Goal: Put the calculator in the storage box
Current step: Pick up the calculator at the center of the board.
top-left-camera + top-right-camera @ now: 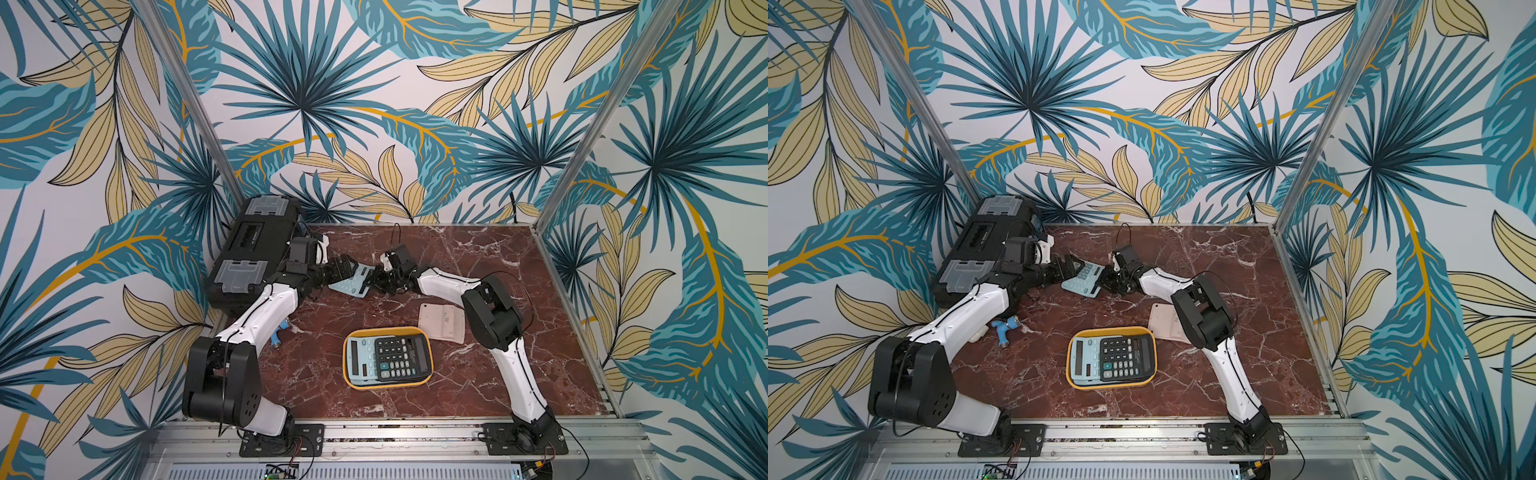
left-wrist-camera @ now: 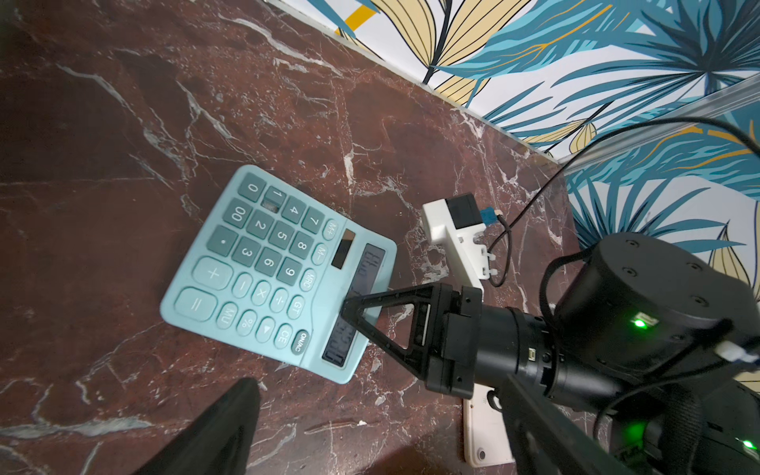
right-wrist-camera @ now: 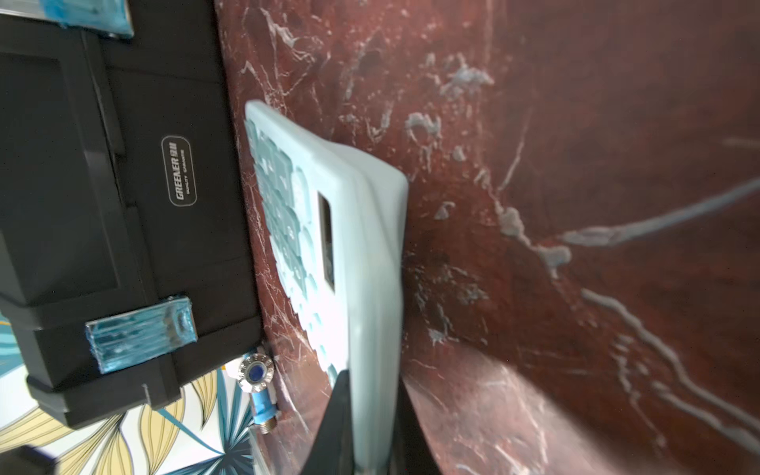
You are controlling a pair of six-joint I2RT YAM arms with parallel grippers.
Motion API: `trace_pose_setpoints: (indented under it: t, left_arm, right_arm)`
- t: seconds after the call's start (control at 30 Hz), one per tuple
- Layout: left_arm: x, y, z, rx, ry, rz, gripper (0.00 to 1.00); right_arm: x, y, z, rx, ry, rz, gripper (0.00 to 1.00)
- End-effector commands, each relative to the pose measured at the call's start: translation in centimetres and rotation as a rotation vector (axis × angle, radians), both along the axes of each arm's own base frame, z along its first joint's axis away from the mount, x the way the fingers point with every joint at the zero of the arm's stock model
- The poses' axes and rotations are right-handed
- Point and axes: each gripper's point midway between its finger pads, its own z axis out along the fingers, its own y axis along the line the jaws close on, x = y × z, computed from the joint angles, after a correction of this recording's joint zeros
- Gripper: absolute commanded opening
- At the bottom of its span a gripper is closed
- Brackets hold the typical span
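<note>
A light blue calculator (image 1: 352,282) (image 1: 1084,279) (image 2: 271,271) (image 3: 349,230) lies tilted at the back middle of the marble top. My right gripper (image 1: 371,282) (image 1: 1102,280) (image 3: 372,411) is shut on its display end, one finger on each face. My left gripper (image 1: 347,266) (image 1: 1073,264) (image 2: 378,386) stands open just beside the calculator's far side, with nothing between its fingers. The storage box (image 1: 386,330) (image 1: 1111,331), a shallow yellow tray, sits near the front middle. It holds a light blue calculator (image 1: 357,357) and a black calculator (image 1: 401,353).
A big black toolbox (image 1: 249,253) (image 1: 980,249) (image 3: 103,185) stands at the back left, close to the left arm. A beige flat case (image 1: 440,322) (image 1: 1163,320) lies right of the tray under the right arm. A blue valve fitting (image 1: 277,334) (image 1: 1004,328) lies at the left.
</note>
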Motion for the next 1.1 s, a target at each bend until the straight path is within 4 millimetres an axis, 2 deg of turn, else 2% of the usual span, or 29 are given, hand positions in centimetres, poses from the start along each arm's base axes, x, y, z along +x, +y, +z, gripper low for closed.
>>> trace_pose_setpoints:
  t: [0.0, 0.17, 0.37, 0.47, 0.67, 0.77, 0.93, 1.07]
  left_arm:
    - [-1.0, 0.3, 1.6, -0.008, -0.034, -0.004, 0.96]
    - [-2.2, 0.6, 3.6, 0.022, -0.057, -0.023, 0.96]
    - [-3.2, 1.3, 6.9, 0.12, -0.122, -0.06, 0.99]
    - [-3.5, 1.4, 8.6, 0.13, -0.167, -0.069, 1.0]
    - [-3.6, -0.2, 11.7, 0.088, -0.265, -0.157, 1.0]
    - [-3.9, -1.7, 13.1, 0.071, -0.338, -0.256, 1.0]
    - [-4.1, -5.3, 14.4, -0.025, -0.402, -0.424, 1.0]
    - [-3.9, -8.7, 13.2, -0.025, -0.388, -0.576, 1.0]
  right_arm:
    - [0.2, -0.3, 3.0, 0.034, -0.055, 0.008, 0.04]
    - [0.0, -1.3, 5.7, 0.052, -0.102, 0.026, 0.0]
    - [-1.6, -3.5, 9.4, 0.04, -0.167, 0.137, 0.0]
    - [-3.4, -5.7, 10.5, -0.027, -0.183, 0.233, 0.0]
    - [-7.0, -10.9, 12.5, -0.164, -0.245, 0.432, 0.0]
    - [-8.7, -12.5, 13.2, -0.244, -0.27, 0.534, 0.0]
    - [-11.4, -12.9, 15.1, -0.243, -0.302, 0.675, 0.0]
    - [-13.0, -13.5, 16.4, -0.257, -0.31, 0.744, 0.0]
